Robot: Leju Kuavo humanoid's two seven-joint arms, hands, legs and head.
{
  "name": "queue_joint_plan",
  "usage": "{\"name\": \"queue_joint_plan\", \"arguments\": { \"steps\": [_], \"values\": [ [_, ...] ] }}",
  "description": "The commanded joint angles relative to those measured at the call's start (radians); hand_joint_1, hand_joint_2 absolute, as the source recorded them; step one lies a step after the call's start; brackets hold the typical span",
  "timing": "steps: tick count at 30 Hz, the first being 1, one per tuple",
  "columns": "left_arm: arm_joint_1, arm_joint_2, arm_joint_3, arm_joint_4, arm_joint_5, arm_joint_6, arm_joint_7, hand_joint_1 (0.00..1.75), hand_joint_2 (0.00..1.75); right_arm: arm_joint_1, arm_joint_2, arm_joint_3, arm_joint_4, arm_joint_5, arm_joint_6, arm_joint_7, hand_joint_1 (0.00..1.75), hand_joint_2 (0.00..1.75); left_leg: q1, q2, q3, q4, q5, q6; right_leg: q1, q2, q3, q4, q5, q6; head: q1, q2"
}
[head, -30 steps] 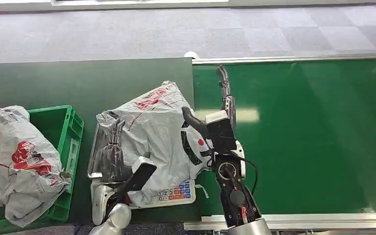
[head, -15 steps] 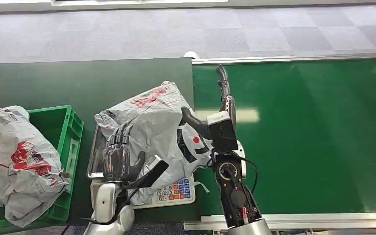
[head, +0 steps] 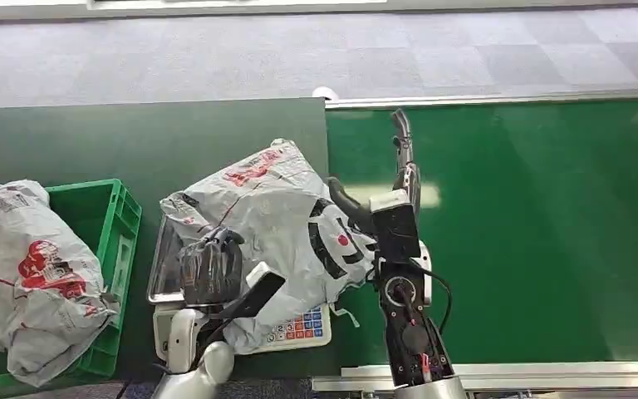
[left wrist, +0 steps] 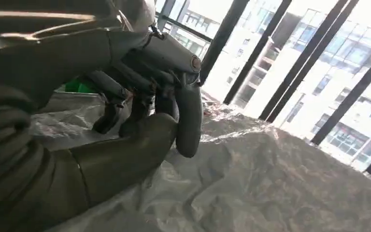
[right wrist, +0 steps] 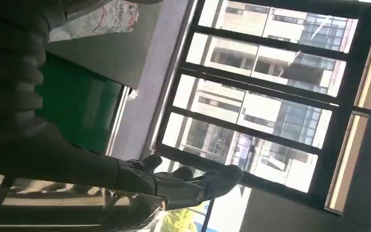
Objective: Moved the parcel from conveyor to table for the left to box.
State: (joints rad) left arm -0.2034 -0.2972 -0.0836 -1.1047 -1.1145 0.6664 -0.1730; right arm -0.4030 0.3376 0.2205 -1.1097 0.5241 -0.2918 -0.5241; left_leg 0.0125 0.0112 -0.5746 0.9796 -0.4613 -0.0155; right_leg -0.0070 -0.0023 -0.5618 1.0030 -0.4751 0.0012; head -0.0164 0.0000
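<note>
Parcel (head: pixel 270 220) lies on the scale (head: pixel 299 327) on the table (head: pixel 133 141), long axis running 1 to 7 o'clock. Left hand (head: pixel 210 270), fingers curled onto its 8 o'clock end, is nearer; green box (head: pixel 125 218) waits at 9. Right hand (head: pixel 382 208) hangs open, holding nothing, at the parcel's 3 o'clock edge.

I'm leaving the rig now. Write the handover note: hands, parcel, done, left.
Left hand: fingers curled onto the grey parcel; whether it grips yet is unclear.
Right hand: open over the conveyor, fingers extended beside the parcel's edge, holding nothing.
The parcel lies on the scale on the dark table, off the conveyor.
The green box at the table's left already holds another parcel.
Done: conveyor-to-table move.
Left: the left hand lifts the parcel into the box.
</note>
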Motion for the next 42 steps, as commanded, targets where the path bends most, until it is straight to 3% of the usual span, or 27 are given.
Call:
{"name": "queue_joint_plan", "arguments": {
  "steps": [1, 3, 7, 13, 18, 21, 22, 23, 28, 36, 39, 42],
  "values": [
    [-0.006, 0.009, -0.032, -0.003, 0.046, 0.009, -0.039, 1.75, 1.75, 0.03, 0.008, -0.024, 0.014, 0.0, 0.002, -0.005, 0.0, 1.75, 0.0, -0.002, 0.002, -0.002, 0.0, 0.001, 0.0, -0.001, 0.003, -0.002, 0.0, 0.0, 0.0, 0.0],
    [-0.006, 0.009, -0.032, -0.003, 0.046, 0.009, -0.039, 1.75, 1.75, 0.03, 0.008, -0.024, 0.014, 0.0, 0.002, -0.005, 0.0, 1.75, 0.0, -0.002, 0.001, -0.001, 0.0, 0.001, 0.0, -0.001, 0.002, -0.002, 0.0, 0.0, 0.0, 0.0],
    [0.04, 0.008, -0.067, -0.132, 0.284, 0.032, -0.263, 1.75, 1.75, 0.018, 0.01, -0.031, 0.036, -0.004, -0.003, -0.014, 0.0, 1.75, 0.0, -0.001, 0.001, -0.001, 0.0, 0.001, 0.0, 0.0, 0.002, -0.002, 0.0, 0.0, 0.0, 0.0],
    [0.123, -0.037, -0.016, -0.343, 0.482, 0.032, -0.507, 1.75, 1.75, 0.003, 0.011, -0.044, 0.069, -0.011, -0.017, -0.028, 0.0, 1.75, 0.0, 0.001, 0.001, -0.001, -0.001, 0.001, 0.0, 0.001, 0.001, -0.001, 0.0, 0.0, 0.0, 0.0],
    [0.182, -0.026, -0.044, -0.532, 0.564, 0.032, -0.525, 1.75, 1.75, 0.012, 0.008, -0.047, 0.072, -0.015, -0.025, -0.033, 0.0, 1.75, 0.001, 0.0, 0.0, 0.0, -0.001, 0.001, 0.001, 0.001, 0.0, -0.001, 0.0, 0.0, 0.0, 0.0],
    [0.188, -0.004, -0.073, -0.504, 0.584, 0.032, -0.525, 1.75, 1.75, 0.025, -0.002, -0.044, 0.073, -0.027, -0.041, -0.039, 0.0, 1.75, 0.0, 0.0, 0.001, -0.001, 0.0, 0.001, 0.0, 0.001, 0.001, -0.002, 0.0, 0.0, 0.0, 0.0],
    [0.167, 0.017, -0.101, -0.408, 0.577, 0.017, -0.525, 1.4, 1.75, 0.034, -0.006, -0.048, 0.067, -0.029, -0.05, -0.041, 0.0, 1.75, 0.0, -0.001, 0.001, -0.002, 0.0, 0.001, 0.0, 0.0, 0.002, -0.002, 0.0, 0.0, 0.0, 0.0],
    [0.132, 0.024, -0.118, -0.344, 0.56, 0.016, -0.513, 0.0, 1.75, 0.041, -0.011, -0.048, 0.06, -0.031, -0.048, -0.041, 0.0, 1.75, 0.0, -0.002, 0.002, -0.002, 0.0, 0.001, 0.0, -0.001, 0.003, -0.002, 0.0, 0.0, 0.0, 0.0],
    [0.04, 0.025, -0.157, -0.181, 0.42, 0.013, -0.407, 0.0, 1.75, 0.044, -0.011, -0.054, 0.054, -0.029, -0.036, -0.044, 0.0, 1.75, 0.0, -0.007, 0.003, -0.004, 0.002, 0.001, 0.0, -0.006, 0.005, -0.004, 0.0, 0.0, 0.0, 0.0],
    [0.013, 0.034, -0.18, -0.17, 0.368, 0.01, -0.349, 0.0, 1.75, 0.028, 0.0, -0.052, 0.071, -0.026, -0.022, -0.043, 0.0, 1.75, 0.0, -0.003, 0.002, -0.002, 0.0, 0.001, 0.0, -0.002, 0.003, -0.002, 0.0, 0.0, 0.0, 0.0],
    [-0.014, 0.033, -0.195, -0.152, 0.287, 0.015, -0.271, 0.0, 1.75, 0.024, 0.009, -0.05, 0.061, -0.018, -0.013, -0.037, 0.0, 1.75, 0.0, -0.002, 0.002, -0.002, 0.0, 0.001, 0.0, -0.002, 0.002, -0.002, 0.0, 0.0, 0.0, 0.0],
    [-0.055, 0.021, -0.192, -0.077, 0.084, 0.001, -0.098, 0.0, 1.75, 0.033, 0.011, -0.044, 0.041, -0.008, -0.004, -0.025, 0.0, 1.75, 0.0, -0.003, 0.001, -0.001, 0.0, 0.001, 0.0, -0.002, 0.001, -0.001, 0.0, 0.0, 0.0, 0.0]
  ]
}}
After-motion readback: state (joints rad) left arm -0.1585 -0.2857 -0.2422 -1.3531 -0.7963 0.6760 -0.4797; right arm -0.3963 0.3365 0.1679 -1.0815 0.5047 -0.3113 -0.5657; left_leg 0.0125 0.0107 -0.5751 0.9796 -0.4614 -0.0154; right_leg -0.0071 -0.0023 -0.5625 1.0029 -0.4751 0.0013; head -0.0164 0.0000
